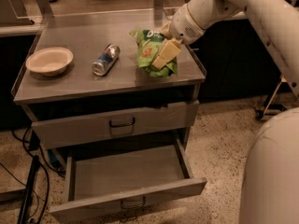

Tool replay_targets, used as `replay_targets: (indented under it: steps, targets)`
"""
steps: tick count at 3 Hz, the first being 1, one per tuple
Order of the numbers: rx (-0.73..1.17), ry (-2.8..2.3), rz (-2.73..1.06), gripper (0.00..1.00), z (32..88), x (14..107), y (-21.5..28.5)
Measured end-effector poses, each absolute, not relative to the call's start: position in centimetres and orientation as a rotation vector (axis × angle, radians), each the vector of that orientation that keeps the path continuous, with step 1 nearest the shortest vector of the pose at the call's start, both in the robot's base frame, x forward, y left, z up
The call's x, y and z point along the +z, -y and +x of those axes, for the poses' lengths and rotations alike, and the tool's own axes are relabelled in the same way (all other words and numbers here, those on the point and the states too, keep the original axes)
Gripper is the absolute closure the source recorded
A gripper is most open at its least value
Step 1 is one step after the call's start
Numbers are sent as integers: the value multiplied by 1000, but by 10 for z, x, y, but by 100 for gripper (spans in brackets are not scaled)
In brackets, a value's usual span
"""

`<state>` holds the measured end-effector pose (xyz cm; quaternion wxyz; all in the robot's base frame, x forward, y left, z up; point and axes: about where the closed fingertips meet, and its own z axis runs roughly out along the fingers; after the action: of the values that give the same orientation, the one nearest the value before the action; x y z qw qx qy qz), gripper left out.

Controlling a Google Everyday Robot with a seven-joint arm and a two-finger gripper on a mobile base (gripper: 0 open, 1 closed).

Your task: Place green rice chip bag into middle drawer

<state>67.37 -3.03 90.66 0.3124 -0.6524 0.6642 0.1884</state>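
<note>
Grey steel bench with its middle drawer pulled open below. At the bench's right end, the robot's hand is clamped on the green rice chip bag. A bowl and a can sit to the left.

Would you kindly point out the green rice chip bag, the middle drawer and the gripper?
green rice chip bag [145, 50]: camera view, upper printed face.
middle drawer [126, 171]: camera view, bare floor.
gripper [161, 59]: camera view, between fingertips, at the bag.
</note>
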Motion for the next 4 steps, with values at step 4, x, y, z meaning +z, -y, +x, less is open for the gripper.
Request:
replay_targets:
  steps: [4]
  targets:
    - [453, -1820, -1638, 100, 510, 949, -4]
